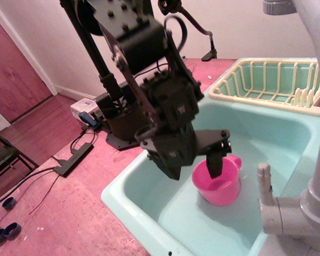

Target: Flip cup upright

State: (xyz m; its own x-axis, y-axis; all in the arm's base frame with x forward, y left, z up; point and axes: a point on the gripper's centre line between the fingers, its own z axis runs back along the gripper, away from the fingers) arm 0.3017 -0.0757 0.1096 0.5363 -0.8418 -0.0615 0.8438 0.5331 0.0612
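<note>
The bright pink cup [224,191] stands upright, mouth up, on the floor of the light green sink [129,188], its small loop handle toward the back right. My black gripper [194,166] hangs over the cup's left rim. One finger [215,161] reaches down inside the cup's mouth. The other finger is outside, left of the cup wall. The jaws stand apart, wider than the cup wall, so the gripper looks open. The cup's base and most of its front wall show clearly.
A grey faucet [309,208] with a white post [264,178] stands at the sink's near right. A cream and green dish rack [266,80] sits behind the sink. The arm's base [122,120] stands on the pink counter at the left.
</note>
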